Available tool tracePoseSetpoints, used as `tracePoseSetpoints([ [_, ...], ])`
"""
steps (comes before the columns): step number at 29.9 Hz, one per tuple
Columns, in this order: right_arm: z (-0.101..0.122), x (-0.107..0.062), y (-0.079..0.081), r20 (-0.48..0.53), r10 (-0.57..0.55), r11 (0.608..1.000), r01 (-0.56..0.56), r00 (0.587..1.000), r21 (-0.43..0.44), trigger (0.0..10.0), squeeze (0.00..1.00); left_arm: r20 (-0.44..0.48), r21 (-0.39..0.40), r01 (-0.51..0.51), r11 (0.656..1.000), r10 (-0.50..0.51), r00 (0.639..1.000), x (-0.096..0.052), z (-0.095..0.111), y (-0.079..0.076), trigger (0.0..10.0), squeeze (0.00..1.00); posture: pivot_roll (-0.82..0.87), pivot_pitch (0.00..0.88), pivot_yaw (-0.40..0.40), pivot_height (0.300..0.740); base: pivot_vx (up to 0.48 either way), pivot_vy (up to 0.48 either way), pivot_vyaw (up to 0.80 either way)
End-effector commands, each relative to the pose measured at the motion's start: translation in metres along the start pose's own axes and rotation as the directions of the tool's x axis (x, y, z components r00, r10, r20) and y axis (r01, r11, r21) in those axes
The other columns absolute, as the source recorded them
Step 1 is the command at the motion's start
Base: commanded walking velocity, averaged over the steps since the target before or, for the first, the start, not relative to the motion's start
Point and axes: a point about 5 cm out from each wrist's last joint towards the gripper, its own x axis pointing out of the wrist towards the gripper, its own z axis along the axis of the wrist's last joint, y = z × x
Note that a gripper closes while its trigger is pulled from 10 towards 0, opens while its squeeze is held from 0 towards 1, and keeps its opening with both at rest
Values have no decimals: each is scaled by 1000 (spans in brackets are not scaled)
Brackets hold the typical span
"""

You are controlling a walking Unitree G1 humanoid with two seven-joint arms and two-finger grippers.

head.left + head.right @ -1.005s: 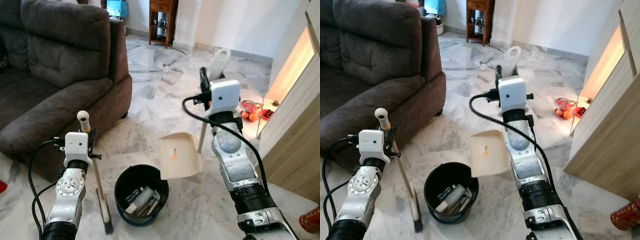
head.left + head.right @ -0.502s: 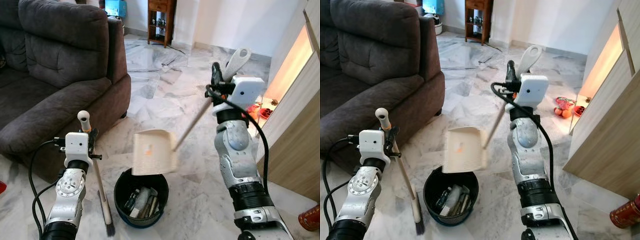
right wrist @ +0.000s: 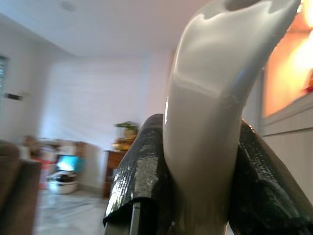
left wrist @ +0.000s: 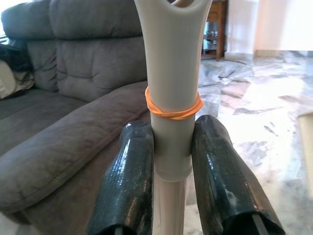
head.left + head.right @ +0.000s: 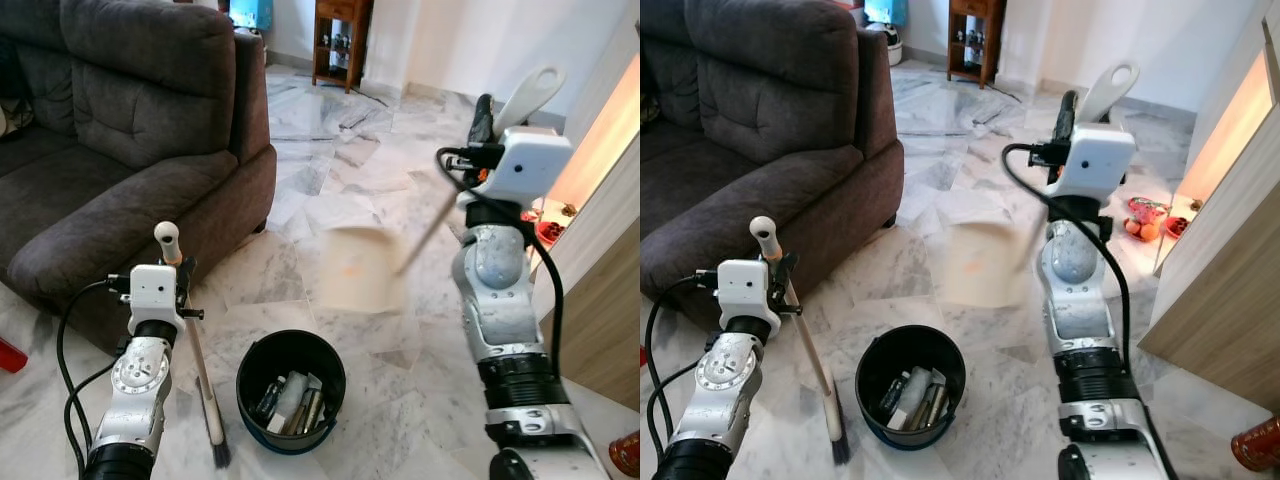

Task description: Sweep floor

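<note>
Right claw (image 3: 195, 161) is clamping the dustpan (image 5: 358, 268) by its handle and holding the blurred pan in the air above and just beyond the black bin (image 5: 290, 390), which is holding swept-up rubbish. Left claw (image 4: 173, 161) is gripping the broom (image 5: 200, 370) upright, bristles resting on the marble floor (image 5: 300, 210) left of the bin, near the sofa (image 5: 120, 150). Looks like the emptying step; next probably calls for setting the pan back down.
</note>
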Motion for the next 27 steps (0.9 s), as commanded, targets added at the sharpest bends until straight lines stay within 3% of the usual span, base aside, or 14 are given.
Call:
tracePoseSetpoints([
  [1,13,1,1,73,-28,1000,28,997,3,10000,0,71,-9,5,1000,-4,997,3,14,0,10000,0,49,0,-30,740,0,0,0],
  [9,-33,-20,-4,-79,13,981,-28,997,-191,10000,0,47,-13,34,999,-34,998,0,9,-3,10000,0,53,0,-29,740,0,0,0],
  [16,-58,-32,-11,-165,6,966,-48,986,-253,10000,0,16,-21,87,996,-86,996,-10,2,-6,10000,0,53,0,-28,740,0,0,0],
  [22,-85,-49,-18,-272,18,954,-98,962,-284,10000,0,-9,-27,113,993,-113,994,-23,-5,-7,10000,0,63,0,-32,740,0,0,0],
  [27,-105,-68,-22,-377,40,973,-123,925,-198,10000,0,-39,-31,118,993,-119,992,-34,-13,-7,10000,0,80,0,-38,740,0,0,0],
])
